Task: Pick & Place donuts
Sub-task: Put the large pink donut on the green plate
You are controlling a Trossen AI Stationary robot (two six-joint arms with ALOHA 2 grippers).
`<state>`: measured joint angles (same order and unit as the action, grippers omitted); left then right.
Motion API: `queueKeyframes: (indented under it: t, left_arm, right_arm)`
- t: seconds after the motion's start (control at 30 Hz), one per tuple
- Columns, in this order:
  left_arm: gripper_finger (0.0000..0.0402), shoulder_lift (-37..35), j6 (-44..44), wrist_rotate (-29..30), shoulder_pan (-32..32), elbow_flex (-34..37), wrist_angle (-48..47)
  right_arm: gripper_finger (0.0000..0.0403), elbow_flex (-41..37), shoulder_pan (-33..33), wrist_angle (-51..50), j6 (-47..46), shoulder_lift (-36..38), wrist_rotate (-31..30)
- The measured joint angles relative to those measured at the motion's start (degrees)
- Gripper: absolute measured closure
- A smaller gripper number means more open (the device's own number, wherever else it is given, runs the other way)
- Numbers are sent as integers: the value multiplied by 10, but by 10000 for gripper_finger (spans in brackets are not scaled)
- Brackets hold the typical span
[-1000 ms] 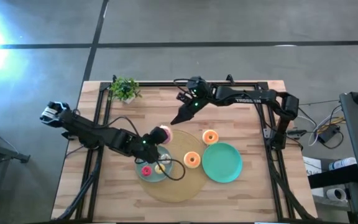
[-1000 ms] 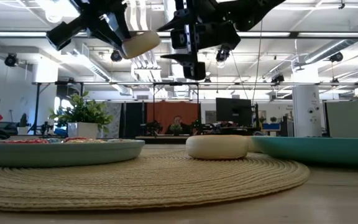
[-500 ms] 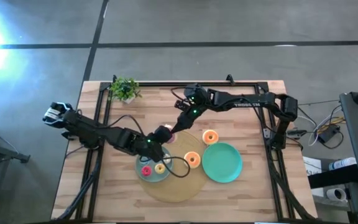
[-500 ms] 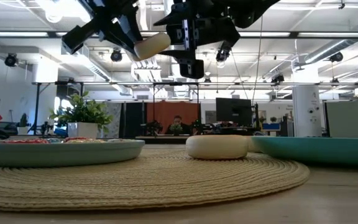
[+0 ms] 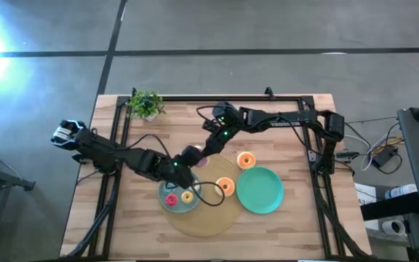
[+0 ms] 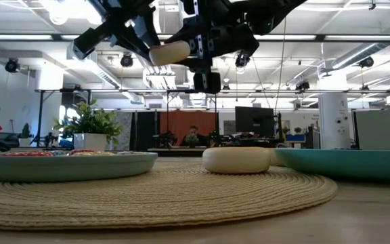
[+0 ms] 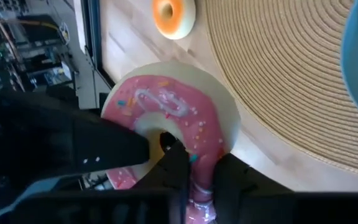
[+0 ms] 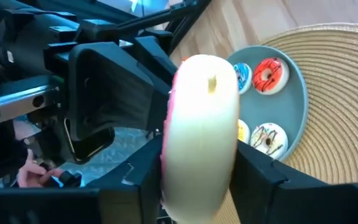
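A pink-iced donut [image 5: 198, 157] with a cream underside hangs in the air over the table's middle, just beyond the woven mat. My left gripper [image 5: 189, 158] is shut on it. My right gripper [image 5: 206, 149] is open, with one finger on each flat face of the same donut [image 8: 204, 93]. In the low view the donut [image 6: 170, 53] sits high above the mat between both arms. An orange donut [image 5: 225, 186] lies on the mat, and another [image 5: 246, 159] lies on the bare wood. Red [image 5: 171, 200] and yellow [image 5: 187, 195] donuts lie on the grey-blue plate [image 5: 167, 191]. My left gripper pinches the donut's ring [image 7: 202, 163] with one finger [image 7: 176, 158] in the hole and the other [image 7: 229, 177] outside the rim. The donut is lifted clear and stands on edge. My right gripper's fingers [image 8: 151, 171] flank the donut's two faces; I cannot tell whether they touch it.
A round woven mat [image 5: 213, 218] lies at the table's near middle, bearing the grey-blue plate and part of the green plate [image 5: 260, 190]. A small leafy plant [image 5: 145, 104] stands at the far left corner. Black frame rails run along both sides of the table.
My right gripper has come down and toward the near left until its open fingers stand around the pink donut. My left gripper has carried the donut a little toward the right, still lifted, and has kept its hold.
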<state>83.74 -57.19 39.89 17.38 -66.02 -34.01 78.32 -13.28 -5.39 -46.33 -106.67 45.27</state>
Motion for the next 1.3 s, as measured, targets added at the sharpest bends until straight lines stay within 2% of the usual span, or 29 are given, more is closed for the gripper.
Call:
queueKeyframes:
  t: [0.2,0.33,0.5,0.8,1.0,1.3]
  left_arm:
    - [307,0,87,6,-5,0,1]
    - [282,-1,138,40,-5,6,0]
    - [278,-3,192,48,-5,6,-16]
    - [278,-3,255,57,-5,7,-11]
    - [277,-4,315,25,-10,7,-5]
    - [277,-7,306,16,-9,7,-28]
  right_arm:
    - [310,0,-1,0,0,0,-1]
    - [344,0,-2,1,0,0,-6]
    - [365,0,-5,2,0,0,-12]
    - [363,0,-17,-4,-11,0,-17]
    - [363,0,-17,-8,-15,1,-16]
    - [362,0,-47,-19,-13,1,-15]
